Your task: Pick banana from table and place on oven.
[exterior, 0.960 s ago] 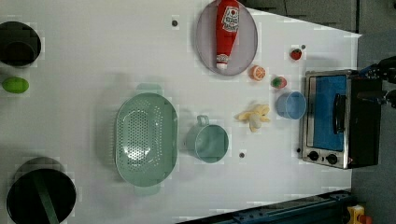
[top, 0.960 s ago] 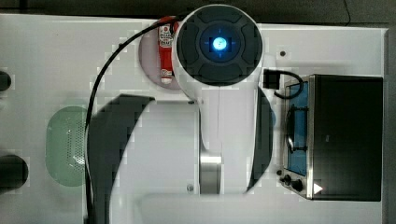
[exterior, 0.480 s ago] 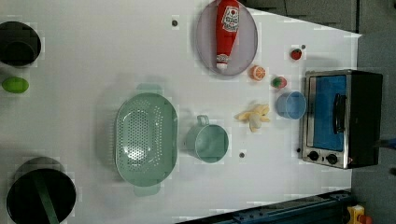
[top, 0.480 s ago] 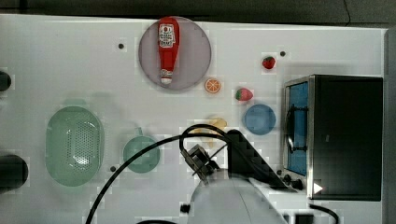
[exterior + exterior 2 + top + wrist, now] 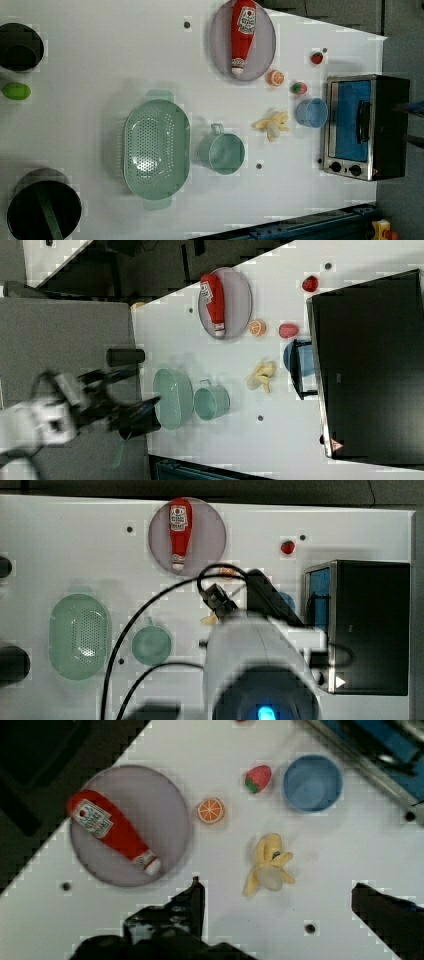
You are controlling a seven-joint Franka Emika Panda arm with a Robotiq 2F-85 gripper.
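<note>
The pale yellow banana (image 5: 267,865) lies on the white table (image 5: 100,60) with its peel flaps spread, beside a blue bowl (image 5: 311,112). It also shows as the banana (image 5: 271,125) in the left view and the banana (image 5: 261,375) in the right view. In the top view my arm (image 5: 260,650) covers most of it. My gripper (image 5: 276,892) is open and holds nothing; its dark fingers (image 5: 192,902) stand apart, with the banana ahead of the gap. The oven (image 5: 362,127) stands at the left view's right, door shut, black top (image 5: 370,365) bare.
A ketchup bottle (image 5: 242,32) lies on a grey plate (image 5: 265,45). An orange slice (image 5: 210,810) and a strawberry (image 5: 258,778) sit near the banana. A green cup (image 5: 223,151) and colander (image 5: 156,147) stand at the left view's middle. Dark pots (image 5: 42,210) line the left view's left.
In the top view my arm has swung from the upper middle to the lower edge and now reaches over the banana and blue bowl. The things on the table have not moved.
</note>
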